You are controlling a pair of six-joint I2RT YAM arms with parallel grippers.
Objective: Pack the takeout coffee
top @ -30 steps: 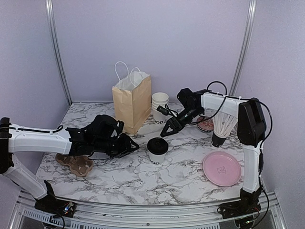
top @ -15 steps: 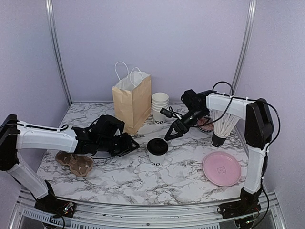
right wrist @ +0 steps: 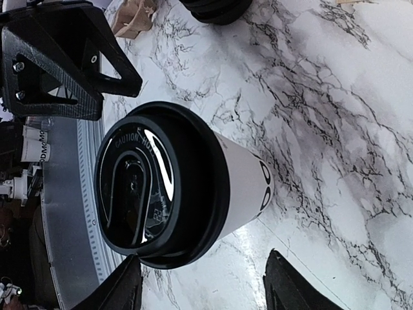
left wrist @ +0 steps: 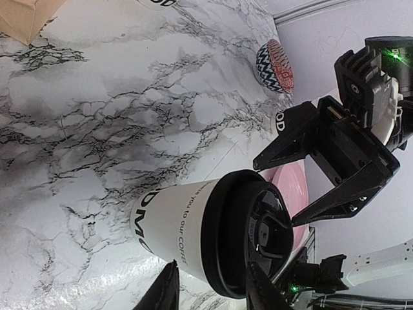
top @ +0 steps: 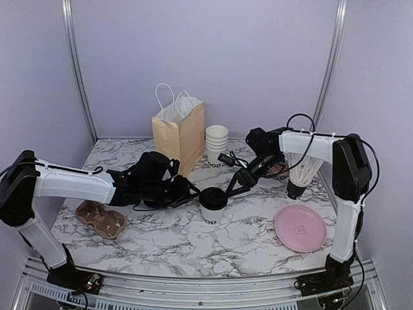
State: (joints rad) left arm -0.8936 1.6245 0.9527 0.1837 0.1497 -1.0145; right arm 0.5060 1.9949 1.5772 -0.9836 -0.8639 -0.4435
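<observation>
The takeout coffee point(top: 213, 204), a white paper cup with a black lid and dark lettering, stands upright on the marble table between both arms. My left gripper point(top: 193, 192) is just left of it at lid height. In the left wrist view the cup point(left wrist: 184, 226) lies straight ahead of the left gripper point(left wrist: 211, 294), whose fingers stand apart and do not touch it. My right gripper point(top: 233, 188) hangs open just right of the lid. In the right wrist view the cup point(right wrist: 242, 187) sits ahead of the right gripper point(right wrist: 206, 290), whose jaws are wide apart.
A brown paper bag point(top: 179, 137) with white handles stands open at the back. A stack of lidless white cups point(top: 217, 145) is beside it. A cardboard cup carrier point(top: 101, 219) lies at the left, and a pink plate point(top: 300, 228) and a patterned bowl point(top: 279, 170) at the right.
My left gripper has slid right, up close to the cup. The right gripper has moved nearer the lid. The cup has not moved.
</observation>
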